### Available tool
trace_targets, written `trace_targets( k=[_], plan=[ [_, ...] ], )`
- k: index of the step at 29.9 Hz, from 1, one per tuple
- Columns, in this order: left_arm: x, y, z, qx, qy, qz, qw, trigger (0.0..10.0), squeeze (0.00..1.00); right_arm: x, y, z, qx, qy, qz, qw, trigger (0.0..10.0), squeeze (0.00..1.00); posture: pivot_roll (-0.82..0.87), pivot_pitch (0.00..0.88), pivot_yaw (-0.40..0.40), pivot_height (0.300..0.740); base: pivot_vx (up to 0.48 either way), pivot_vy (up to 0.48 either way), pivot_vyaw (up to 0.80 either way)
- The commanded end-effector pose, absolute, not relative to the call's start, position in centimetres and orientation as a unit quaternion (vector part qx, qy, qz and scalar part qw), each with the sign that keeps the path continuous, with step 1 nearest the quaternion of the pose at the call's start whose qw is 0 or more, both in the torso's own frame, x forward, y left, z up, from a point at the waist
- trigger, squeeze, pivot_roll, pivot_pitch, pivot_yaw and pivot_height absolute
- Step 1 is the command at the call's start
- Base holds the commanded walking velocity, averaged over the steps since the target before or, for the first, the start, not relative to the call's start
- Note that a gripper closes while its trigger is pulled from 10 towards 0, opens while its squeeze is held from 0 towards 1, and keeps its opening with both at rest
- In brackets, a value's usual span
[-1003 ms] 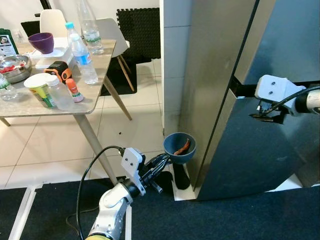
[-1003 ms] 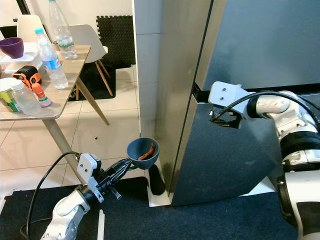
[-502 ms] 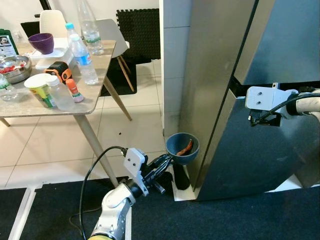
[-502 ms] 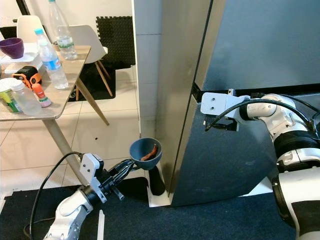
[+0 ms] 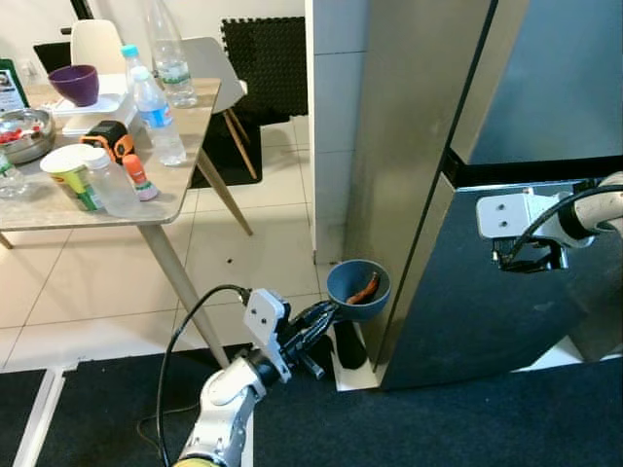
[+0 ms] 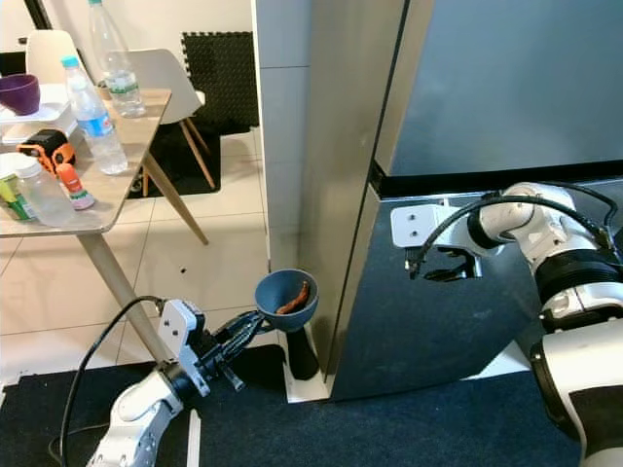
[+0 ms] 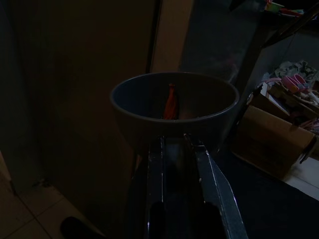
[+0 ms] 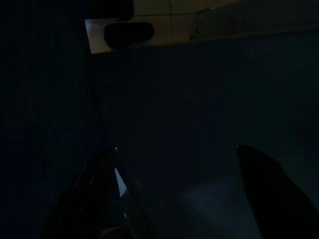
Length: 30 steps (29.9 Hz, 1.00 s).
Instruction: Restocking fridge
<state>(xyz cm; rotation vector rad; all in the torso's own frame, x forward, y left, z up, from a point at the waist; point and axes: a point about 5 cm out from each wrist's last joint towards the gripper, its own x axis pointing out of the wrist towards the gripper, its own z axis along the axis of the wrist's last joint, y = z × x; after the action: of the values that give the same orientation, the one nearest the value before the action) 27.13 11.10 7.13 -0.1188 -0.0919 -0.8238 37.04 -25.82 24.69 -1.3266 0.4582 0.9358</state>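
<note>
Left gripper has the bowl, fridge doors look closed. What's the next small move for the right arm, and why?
Probably bring the right gripper, fingers open against the dark lower door, to that door's left edge to pull it. Both doors look shut, and the left gripper holds the blue bowl with the red chili low beside the fridge.

Upright blue bowl [image 5: 358,287] with red chili [image 5: 365,287], beside closed fridge [image 5: 458,175]
</note>
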Motion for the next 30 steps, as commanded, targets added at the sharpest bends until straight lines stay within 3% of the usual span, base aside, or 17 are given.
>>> trace_targets(
  k=[1,6,9,18,30],
  plan=[
    [26.9,10.6,7.0,-0.064,-0.043,-0.403,0.912,10.0,0.00,37.0,-25.7,25.2,-0.577,0.183,0.420,0.677,10.0,0.00,-0.02,0.058,-0.046,0.740,0.000,0.000,0.00],
    [26.8,10.6,7.0,-0.065,-0.044,-0.403,0.912,10.0,0.00,37.3,-25.1,27.4,-0.540,0.112,0.410,0.726,10.0,0.00,-0.02,0.062,-0.045,0.740,0.000,0.000,0.00],
    [26.8,10.6,6.9,-0.065,-0.044,-0.403,0.912,10.0,0.00,37.4,-25.6,28.2,-0.549,0.100,0.381,0.737,10.0,0.00,-0.02,0.065,-0.046,0.740,0.000,0.000,0.00],
    [26.7,10.7,7.0,-0.066,-0.044,-0.402,0.912,10.0,0.00,37.9,-26.4,27.2,-0.593,0.137,0.329,0.722,10.0,0.00,-0.02,0.074,-0.044,0.740,0.000,0.000,0.00],
    [26.3,10.6,7.1,-0.069,-0.046,-0.402,0.912,10.0,0.00,39.1,-24.8,26.0,-0.605,0.125,0.294,0.729,10.0,0.00,-0.01,0.095,-0.047,0.740,0.000,0.000,0.00]
  ],
)
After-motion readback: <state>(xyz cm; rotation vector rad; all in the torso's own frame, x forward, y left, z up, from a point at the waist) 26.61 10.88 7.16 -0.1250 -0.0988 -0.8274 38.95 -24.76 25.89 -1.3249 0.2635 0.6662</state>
